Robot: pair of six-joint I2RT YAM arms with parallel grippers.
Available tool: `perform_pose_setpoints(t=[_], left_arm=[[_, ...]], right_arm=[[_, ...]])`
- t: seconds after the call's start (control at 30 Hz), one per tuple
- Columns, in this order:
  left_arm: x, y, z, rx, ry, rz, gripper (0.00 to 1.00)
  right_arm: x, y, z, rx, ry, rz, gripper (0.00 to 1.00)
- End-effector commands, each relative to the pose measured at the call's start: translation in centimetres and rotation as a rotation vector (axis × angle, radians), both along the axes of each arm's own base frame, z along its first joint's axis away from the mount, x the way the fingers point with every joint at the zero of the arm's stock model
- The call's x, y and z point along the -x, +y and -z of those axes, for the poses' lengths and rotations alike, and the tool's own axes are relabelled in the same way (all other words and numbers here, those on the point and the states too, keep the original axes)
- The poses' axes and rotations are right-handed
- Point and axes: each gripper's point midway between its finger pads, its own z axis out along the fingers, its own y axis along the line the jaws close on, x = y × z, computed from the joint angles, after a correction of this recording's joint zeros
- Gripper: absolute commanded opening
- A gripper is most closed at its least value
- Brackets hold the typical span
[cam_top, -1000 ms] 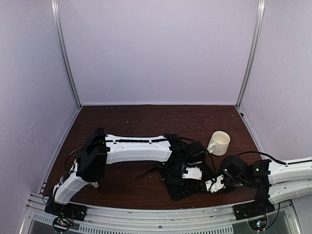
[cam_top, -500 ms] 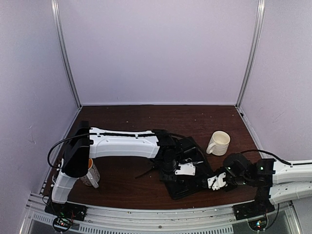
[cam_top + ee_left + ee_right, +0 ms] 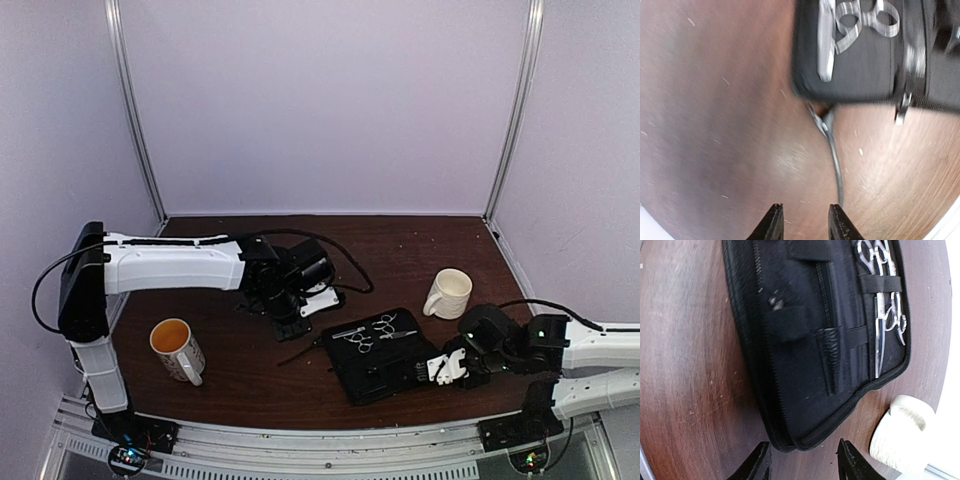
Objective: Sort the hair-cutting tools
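Noting two silver scissors [image 3: 388, 325] flat on the far half of the open black case [image 3: 380, 378], on the tabletop [image 3: 250, 375]. Seeing one thin black clip [image 3: 834, 160] on the wood at the case's left edge, one end tucked under it. Finding left fingers [image 3: 772, 225] slightly parted, empty, above bare wood near that clip's free end. Finding right fingers [image 3: 757, 465] parted too, holding nothing, at the case's right edge. Spotting cream mug [image 3: 449, 293] beyond the case to the right, orange-lined mug [image 3: 176, 347] well off to the left.

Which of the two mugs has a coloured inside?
The front-left mug: its inside is orange-brown, while the cream mug beside the case is pale throughout.
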Motion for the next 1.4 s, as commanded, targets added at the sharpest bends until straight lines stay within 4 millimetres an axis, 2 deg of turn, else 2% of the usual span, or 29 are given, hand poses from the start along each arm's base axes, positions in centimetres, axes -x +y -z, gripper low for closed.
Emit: perform_pose_setpoints(t=[0.0, 0.13, 0.47, 0.63, 0.87, 1.13, 1.37], left_arm=[[2.4, 0.1, 2.0, 0.047, 0.093, -0.004, 0.34], [2.7, 0.8, 3.3, 0.032, 0.099, 0.002, 0.34], [2.7, -0.2, 5.3, 0.015, 0.138, 0.015, 0.34], [2.5, -0.3, 6.4, -0.004, 0.139, 0.007, 0.34], [2.6, -0.2, 7.1, -0.013, 0.149, -0.002, 0.24], [2.4, 0.7, 7.3, -0.036, 0.164, -0.031, 0.2], [2.3, 1.4, 7.3, -0.065, 0.155, -0.048, 0.31]], right_arm=[[0.1, 1.3, -2.2, -0.093, 0.059, 0.034, 0.46], [0.4, 1.7, -3.4, -0.135, 0.085, 0.05, 0.47], [-0.3, 1.4, -3.6, -0.146, 0.063, 0.075, 0.47], [-0.2, 1.7, -4.6, -0.183, 0.078, 0.077, 0.47], [-0.3, 1.5, -4.9, -0.178, 0.082, 0.088, 0.46], [-0.5, 1.6, -5.2, -0.175, 0.077, 0.09, 0.46], [-0.9, 1.6, -5.9, -0.172, 0.06, 0.092, 0.46]])
